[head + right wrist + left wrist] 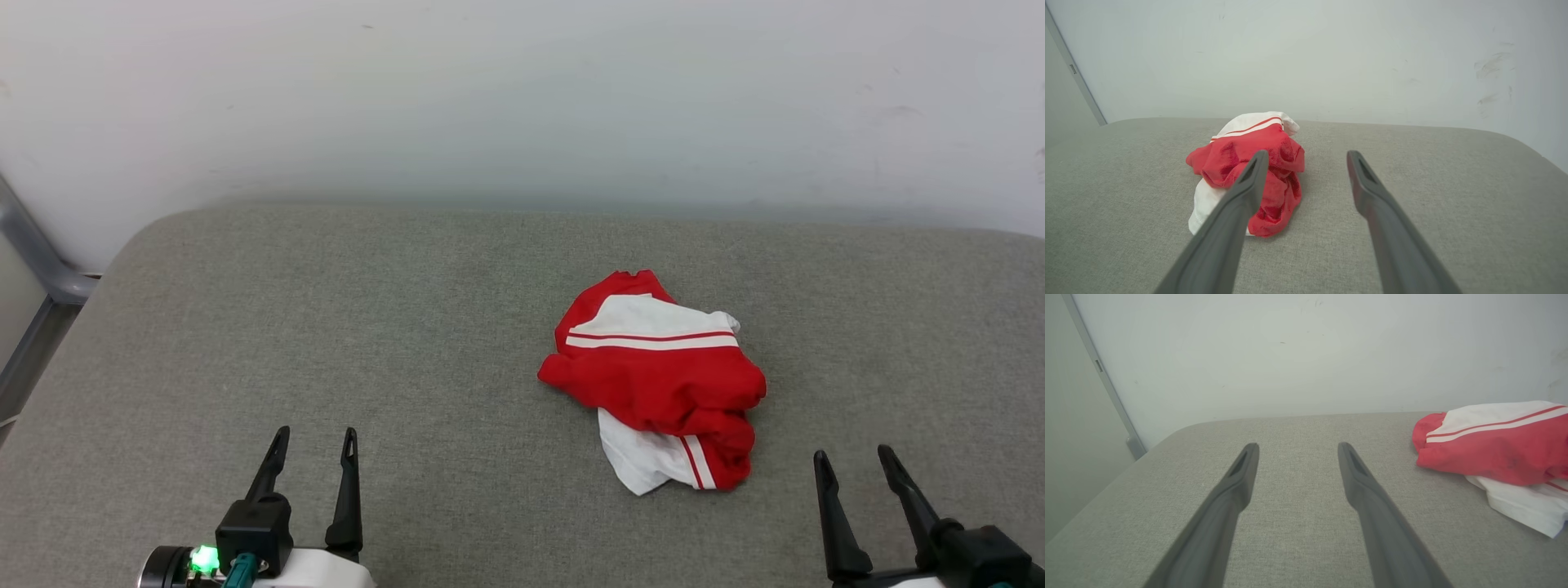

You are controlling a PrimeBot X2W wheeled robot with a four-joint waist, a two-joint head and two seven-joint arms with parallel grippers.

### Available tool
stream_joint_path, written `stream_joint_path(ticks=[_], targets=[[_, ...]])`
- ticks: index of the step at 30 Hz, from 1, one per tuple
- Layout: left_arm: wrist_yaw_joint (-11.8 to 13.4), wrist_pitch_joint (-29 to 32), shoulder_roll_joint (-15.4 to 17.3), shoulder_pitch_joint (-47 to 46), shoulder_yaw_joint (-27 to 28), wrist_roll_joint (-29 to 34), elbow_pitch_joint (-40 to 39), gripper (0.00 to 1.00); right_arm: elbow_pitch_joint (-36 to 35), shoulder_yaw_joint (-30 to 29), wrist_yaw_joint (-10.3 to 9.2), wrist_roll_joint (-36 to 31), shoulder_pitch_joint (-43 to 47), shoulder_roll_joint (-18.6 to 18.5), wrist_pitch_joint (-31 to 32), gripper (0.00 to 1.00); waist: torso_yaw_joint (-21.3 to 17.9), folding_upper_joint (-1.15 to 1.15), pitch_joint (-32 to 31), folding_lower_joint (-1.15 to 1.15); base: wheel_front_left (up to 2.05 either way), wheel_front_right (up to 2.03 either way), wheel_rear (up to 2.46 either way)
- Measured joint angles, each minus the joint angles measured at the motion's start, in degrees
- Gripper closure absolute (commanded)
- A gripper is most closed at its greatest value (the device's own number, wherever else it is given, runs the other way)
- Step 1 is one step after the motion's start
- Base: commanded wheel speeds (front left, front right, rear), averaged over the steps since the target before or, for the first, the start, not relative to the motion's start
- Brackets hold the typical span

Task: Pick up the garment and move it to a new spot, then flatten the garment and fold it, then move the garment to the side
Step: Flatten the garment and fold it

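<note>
The garment [665,380], a red T-shirt with white sleeves and thin red-and-white stripes, lies crumpled in a heap right of the middle of the grey padded surface [326,327]. My left gripper [314,437] stands open at the lower left, well away from the heap, nothing between its fingers. My right gripper [853,457] is open at the lower right, a short way to the right of the heap and nearer me, also empty. The left wrist view has the garment [1498,445] at its right edge. In the right wrist view the garment [1249,159] sits ahead and left of the right gripper [1306,157].
A pale wall [522,98] rises right behind the surface's far edge. A grey metal frame [37,269] stands off the surface's left corner. Bare grey fabric stretches left of the heap and in front of it.
</note>
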Motion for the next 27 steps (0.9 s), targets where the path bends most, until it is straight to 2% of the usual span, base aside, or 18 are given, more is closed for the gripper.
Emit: stream_joint_path(ticks=[9,12,16,20,24,27], targets=[[-0.5,0.0,-0.6,-0.1,0.3,0.4,0.0,0.0,-4.7,-1.4,0.0,-1.6,-5.6,0.0,0.0,0.0,0.2,0.0,0.5,0.0,0.0,0.0,0.0],[-1.0,0.0,-0.7,-0.5,0.2,0.5,-0.1,0.0,-6.2,-1.2,0.0,-2.1,-10.2,-1.9,0.0,0.0,0.5,0.0,0.9,0.0,0.0,0.0,0.0],[-1.3,0.0,-0.9,-1.2,0.0,0.8,-0.1,0.0,-5.4,1.5,0.0,-0.3,-17.8,-8.2,0.0,0.0,1.1,0.0,1.8,0.0,0.0,0.0,0.0],[-1.5,0.0,-1.3,-2.4,-0.5,0.8,-0.5,0.0,-2.4,8.0,0.0,2.8,-27.3,-15.9,1.2,0.0,1.8,0.0,3.4,0.0,0.0,0.0,0.0],[-1.5,0.0,-1.8,-3.7,-1.3,0.7,-0.8,0.0,-0.7,16.7,0.0,8.0,-36.2,-22.7,9.7,0.0,2.8,0.0,5.3,0.01,0.0,0.0,0.0],[-1.5,0.0,-2.0,-4.8,-1.8,0.4,-1.3,0.0,0.8,25.3,0.01,14.7,-41.5,-28.2,19.7,0.0,3.7,0.0,6.9,0.01,0.0,0.0,0.0]])
